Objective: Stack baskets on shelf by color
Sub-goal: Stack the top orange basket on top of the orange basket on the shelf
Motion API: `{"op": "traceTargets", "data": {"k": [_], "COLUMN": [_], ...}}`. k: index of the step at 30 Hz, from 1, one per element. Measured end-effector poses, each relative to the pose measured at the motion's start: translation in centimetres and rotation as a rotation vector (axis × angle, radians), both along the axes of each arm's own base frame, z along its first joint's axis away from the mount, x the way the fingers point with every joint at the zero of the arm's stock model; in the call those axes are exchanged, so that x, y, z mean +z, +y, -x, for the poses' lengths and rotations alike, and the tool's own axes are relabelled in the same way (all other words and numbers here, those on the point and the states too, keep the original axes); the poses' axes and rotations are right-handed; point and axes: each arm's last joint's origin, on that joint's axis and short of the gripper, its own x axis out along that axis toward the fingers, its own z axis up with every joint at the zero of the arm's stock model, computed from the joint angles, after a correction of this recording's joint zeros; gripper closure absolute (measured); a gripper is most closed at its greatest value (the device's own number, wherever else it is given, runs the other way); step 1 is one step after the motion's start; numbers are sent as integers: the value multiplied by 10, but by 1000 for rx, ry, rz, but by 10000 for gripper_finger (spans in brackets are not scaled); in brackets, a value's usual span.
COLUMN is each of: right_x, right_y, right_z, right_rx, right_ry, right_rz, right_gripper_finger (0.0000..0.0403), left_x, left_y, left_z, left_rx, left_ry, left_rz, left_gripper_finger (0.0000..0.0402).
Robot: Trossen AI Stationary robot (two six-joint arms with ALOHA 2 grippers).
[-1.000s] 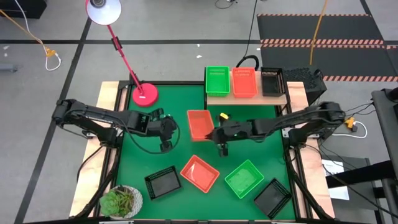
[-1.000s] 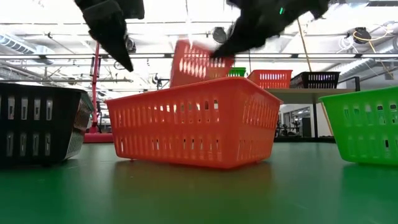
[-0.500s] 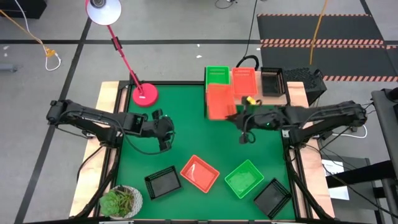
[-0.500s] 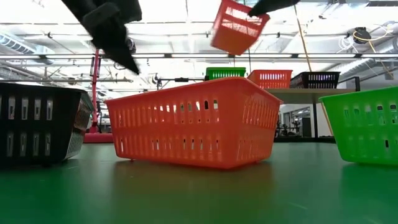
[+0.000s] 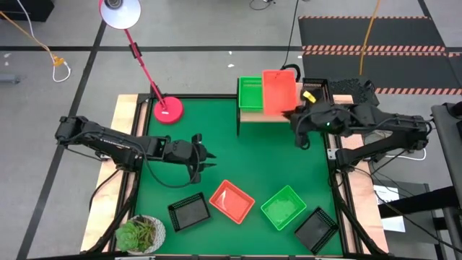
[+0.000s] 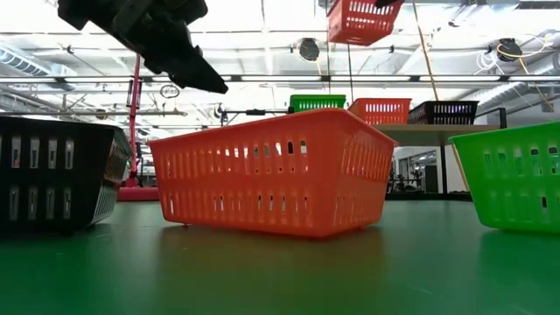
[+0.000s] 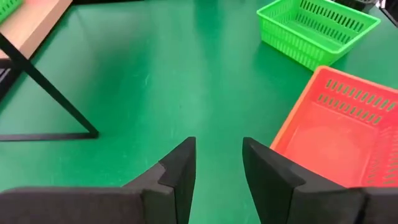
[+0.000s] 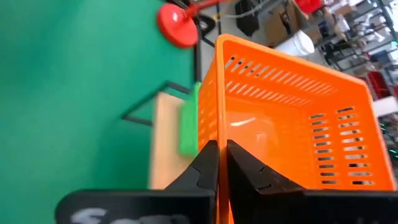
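Three baskets already sit in a row on the shelf (image 5: 249, 115), as the low view shows: a green basket (image 5: 250, 92), an orange-red shelf basket (image 6: 379, 110) and a black shelf basket (image 5: 315, 92). A fourth, the carried orange-red basket (image 5: 279, 91), hangs in the air right over the middle one. From above it hides that basket entirely, so it looks lined up with its own colour. The right tool (image 5: 294, 110) has its fingers clamped together on one wall of the carried basket; the right wrist view shows the thin orange wall pinched between the two dark tips, with the shelf's wood and the green basket beyond.

By my reckoning the sorting is roughly a third done. Each colour has its first basket on the shelf and the second orange-red one is about to be nested. Left on the desk (image 5: 216, 137) are four more that I can count from above: a black basket (image 5: 189, 212) near the potted plant (image 5: 140, 235), an orange-red basket (image 5: 232, 201), a green one (image 5: 283, 208), and another black basket (image 5: 316, 230) at the near right corner. I cannot find a ninth.

The left tool (image 5: 204, 157) hovers above the desk's left half with its fingers apart and nothing between them, pointing toward the loose orange-red basket.
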Motion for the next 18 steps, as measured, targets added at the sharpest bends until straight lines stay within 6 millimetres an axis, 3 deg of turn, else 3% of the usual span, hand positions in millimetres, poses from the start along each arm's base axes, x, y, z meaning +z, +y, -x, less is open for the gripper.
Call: {"op": "traceTargets", "data": {"k": [7,18], "right_x": [2,-3], "right_y": [-21,-69], "right_z": [5,13], "right_rx": [15,20], "right_ry": [93,109], "right_rz": [75,-44], "right_gripper_finger": [395,395], "left_x": [-2,1], "left_y": [-1,-6], "left_z": [1,-1], "left_rx": [4,-5], "left_ry": [-3,-44], "left_rz": [10,26], "left_gripper_finger": [268,268]}}
